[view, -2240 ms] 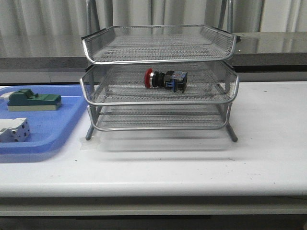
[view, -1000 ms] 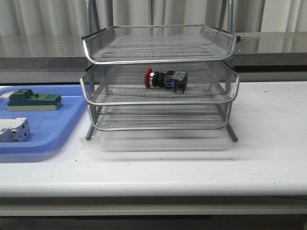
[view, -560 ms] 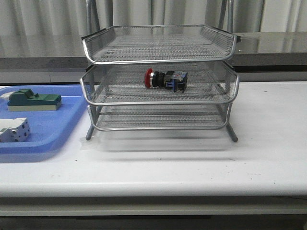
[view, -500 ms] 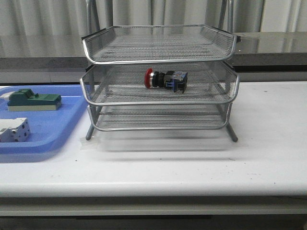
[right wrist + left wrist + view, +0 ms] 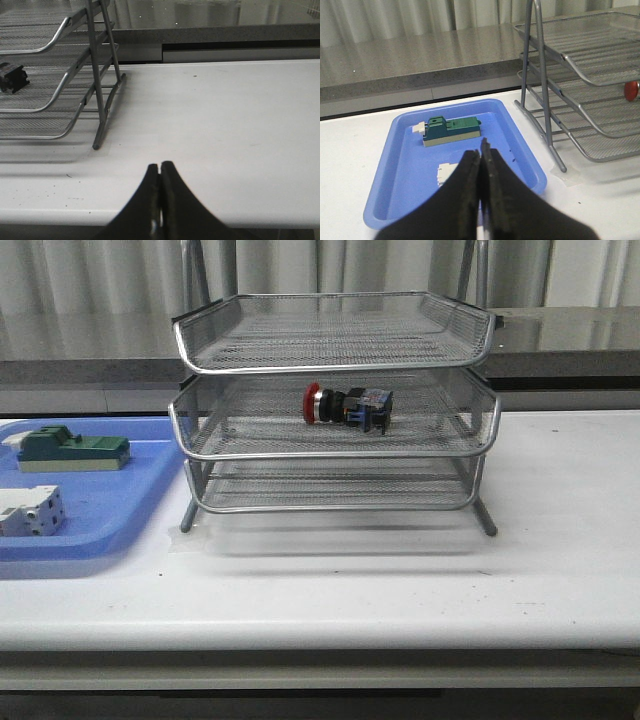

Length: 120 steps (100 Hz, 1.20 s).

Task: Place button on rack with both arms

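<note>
The button (image 5: 347, 406), with red head, black body and blue rear block, lies on its side on the middle tier of the silver wire-mesh rack (image 5: 335, 455). Its red head shows in the left wrist view (image 5: 632, 90), its black rear in the right wrist view (image 5: 12, 77). Neither arm shows in the front view. My left gripper (image 5: 480, 150) is shut and empty, above the blue tray. My right gripper (image 5: 159, 169) is shut and empty, above the table's front edge, to the right of the rack (image 5: 75, 75).
A flat blue plastic tray (image 5: 120, 505) lies left of the rack, holding a green block (image 5: 73, 451) and a white terminal block (image 5: 28, 512). A grey counter ledge and curtains run behind the white table (image 5: 560, 540).
</note>
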Each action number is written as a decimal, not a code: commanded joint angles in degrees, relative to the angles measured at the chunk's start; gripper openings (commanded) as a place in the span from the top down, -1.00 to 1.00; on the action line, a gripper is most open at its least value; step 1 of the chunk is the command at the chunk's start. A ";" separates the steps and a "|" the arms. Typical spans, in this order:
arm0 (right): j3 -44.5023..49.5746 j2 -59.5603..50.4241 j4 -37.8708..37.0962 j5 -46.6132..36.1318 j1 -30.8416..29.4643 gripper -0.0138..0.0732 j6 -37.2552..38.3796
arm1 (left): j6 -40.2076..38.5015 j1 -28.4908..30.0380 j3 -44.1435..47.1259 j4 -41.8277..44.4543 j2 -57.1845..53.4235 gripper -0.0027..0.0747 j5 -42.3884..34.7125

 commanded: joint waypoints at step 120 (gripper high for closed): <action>-0.80 -1.29 -0.48 -4.95 -0.09 0.82 -0.18 | -10.23 7.43 9.44 6.93 -16.87 0.98 -3.98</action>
